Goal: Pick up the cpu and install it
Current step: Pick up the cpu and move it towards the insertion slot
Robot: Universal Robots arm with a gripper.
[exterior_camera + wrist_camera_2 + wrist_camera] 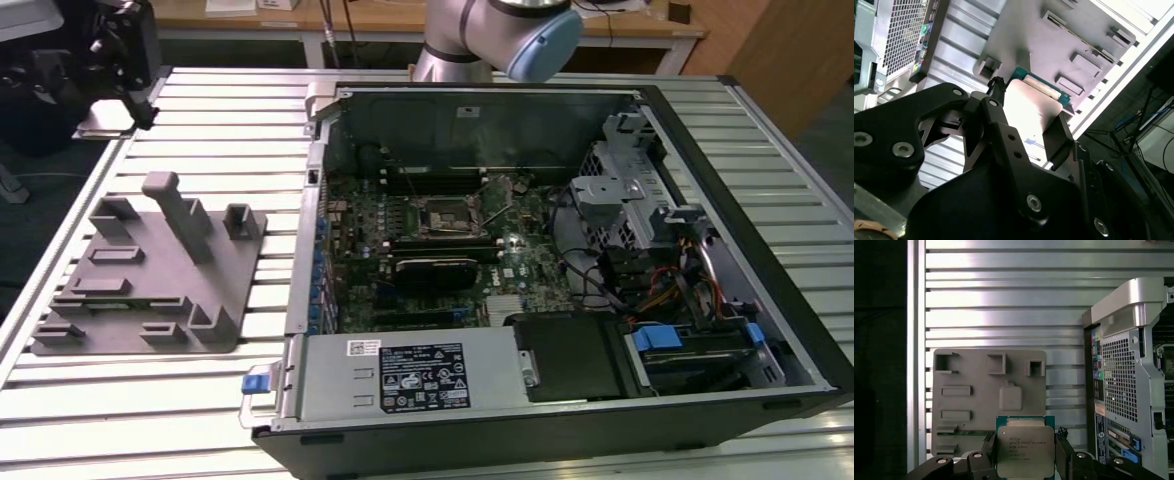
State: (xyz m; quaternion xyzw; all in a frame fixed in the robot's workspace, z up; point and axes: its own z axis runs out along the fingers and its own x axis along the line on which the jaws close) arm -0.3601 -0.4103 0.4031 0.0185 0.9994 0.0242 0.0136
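Note:
The cpu [1025,450], a thin square chip with a pale silver top and a green rim, sits between my gripper's [1026,462] two black fingers, which are shut on its opposite edges. In the second wrist view the cpu [1031,107] is seen from behind, clamped in the gripper [1029,114]. I hold it in the air above the grey plastic tray [979,405], which also shows in the exterior view as the tray [134,290]. The black square socket [443,215] lies in the middle of the motherboard inside the open computer case [561,110].
The case's perforated rear panel [1119,385] stands right beside the tray. Upright posts [167,210] rise from the tray's far end. A power supply [400,375], drive cage [627,170] and cables [641,290] crowd the case. A slatted metal table [200,130] lies under everything.

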